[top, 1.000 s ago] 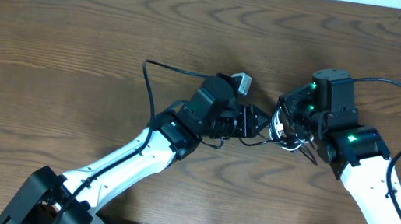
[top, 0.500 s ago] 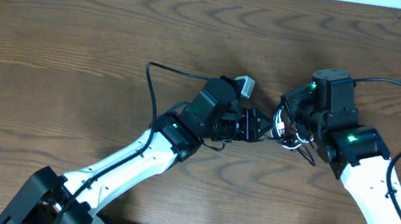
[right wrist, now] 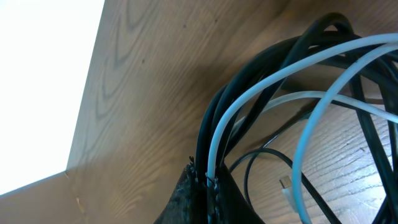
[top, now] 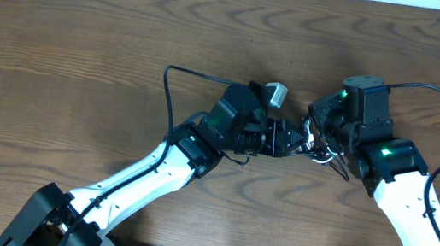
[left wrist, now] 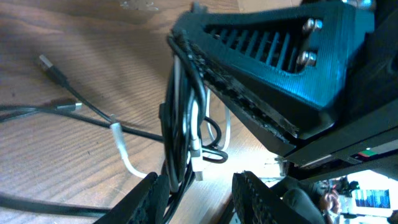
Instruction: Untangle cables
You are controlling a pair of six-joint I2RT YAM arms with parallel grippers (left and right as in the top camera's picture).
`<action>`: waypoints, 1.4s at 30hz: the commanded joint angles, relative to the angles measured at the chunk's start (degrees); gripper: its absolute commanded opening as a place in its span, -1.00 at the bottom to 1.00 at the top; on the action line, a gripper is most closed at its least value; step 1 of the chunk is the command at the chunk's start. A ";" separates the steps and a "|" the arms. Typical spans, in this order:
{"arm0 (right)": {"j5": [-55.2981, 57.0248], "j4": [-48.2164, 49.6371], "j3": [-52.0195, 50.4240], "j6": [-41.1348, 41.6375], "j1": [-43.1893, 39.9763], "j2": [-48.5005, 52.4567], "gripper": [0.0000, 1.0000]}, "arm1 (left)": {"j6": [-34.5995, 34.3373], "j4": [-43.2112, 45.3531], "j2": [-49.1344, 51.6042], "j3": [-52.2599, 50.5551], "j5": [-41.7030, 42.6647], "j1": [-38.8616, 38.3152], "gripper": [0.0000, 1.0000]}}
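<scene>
1. Counter [top: 83,52]: a brown wood-grain surface beneath both arms and the cables.
2. Left arm [top: 152,174] and right arm [top: 416,202]: one reaches in from the lower left and the other from the lower right. Their tips meet just right of the counter's middle.
3. Cables [left wrist: 176,112]: black and white strands are bunched together between the two arm tips. They are lifted at the top, and loose lengths hang above the counter.
4. Right end effector [right wrist: 205,186]: clenched on the cables. Black and white strands are pinched at its tips and fan out from there in loops.
5. Left end effector [left wrist: 198,190]: released, with the jaws standing apart. The hanging strands pass between them, close to one finger and clear of the other.
6. Plug [left wrist: 53,68]: a small metal-tipped end on a black cord. It dangles above the counter, on a loose end of the bunch.
</scene>
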 commanded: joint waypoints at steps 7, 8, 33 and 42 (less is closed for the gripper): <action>-9.70 2.86 0.59 -1.51 0.26 0.07 -0.97 | 7.56 -1.66 -0.20 0.13 0.59 -0.11 -0.20; -9.94 2.82 0.59 -1.51 0.28 0.07 -0.97 | 7.56 -2.40 -0.22 0.13 -0.28 -0.11 -0.20; -11.58 8.50 0.63 -21.42 -4.33 -2.19 -0.10 | 10.12 -4.76 -0.22 0.09 -5.95 0.09 -0.85; -11.39 -4.04 0.66 -30.47 -17.40 -15.21 0.07 | 9.68 -2.25 -0.22 0.09 13.94 7.45 -0.85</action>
